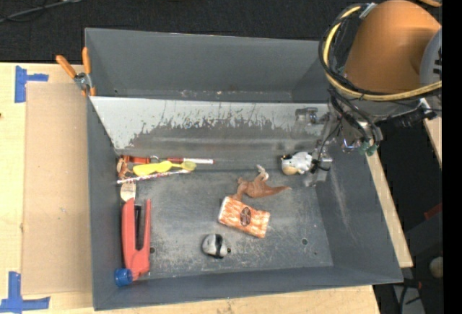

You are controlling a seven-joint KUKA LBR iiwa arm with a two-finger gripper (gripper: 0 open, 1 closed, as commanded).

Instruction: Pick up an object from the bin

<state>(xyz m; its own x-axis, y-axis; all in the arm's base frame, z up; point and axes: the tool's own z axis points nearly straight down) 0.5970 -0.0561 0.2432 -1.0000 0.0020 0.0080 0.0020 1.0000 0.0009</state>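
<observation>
White-and-yellow toy [296, 163] sits nr the bin's [216, 81] right wall, just beside the hand [318, 172]. Can't tell if hand's spread or pressed together. Best bet imo: centre over toy, drop straight, stay clear of wall & brown dino figure [260, 188].

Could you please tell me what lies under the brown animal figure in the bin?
The brown plastic animal figure lies on the floor of the grey metal bin; nothing pokes out from beneath it. Whatever its body covers cannot be seen.
</observation>
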